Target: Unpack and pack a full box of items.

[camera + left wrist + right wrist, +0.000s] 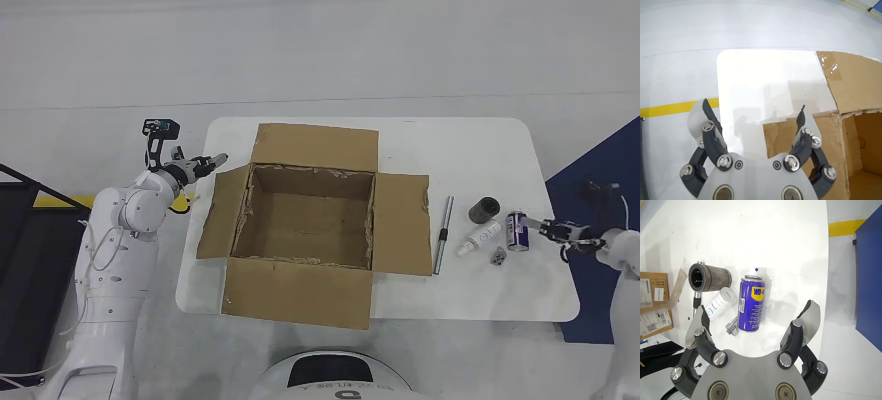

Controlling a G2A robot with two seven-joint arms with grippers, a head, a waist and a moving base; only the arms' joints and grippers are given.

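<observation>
An open cardboard box [303,228] stands mid-table with its flaps spread and nothing visible inside. To its right lie a metal rod [443,235], a dark metal cylinder [484,210], a white bottle [479,238], a blue spray can [517,230] and a small grey part [498,256]. My right gripper [547,228] is open at the table's right side, just short of the spray can [751,302], beside the cylinder [710,278] and bottle [721,303]. My left gripper [754,106] is open and holds nothing, above the table's far left corner by the box flap [848,85].
The white table [480,150] has bare surface behind the items to the box's right and along its right edge. A blue panel [869,279] stands off the table's right side. A yellow floor line [668,108] runs past the left edge.
</observation>
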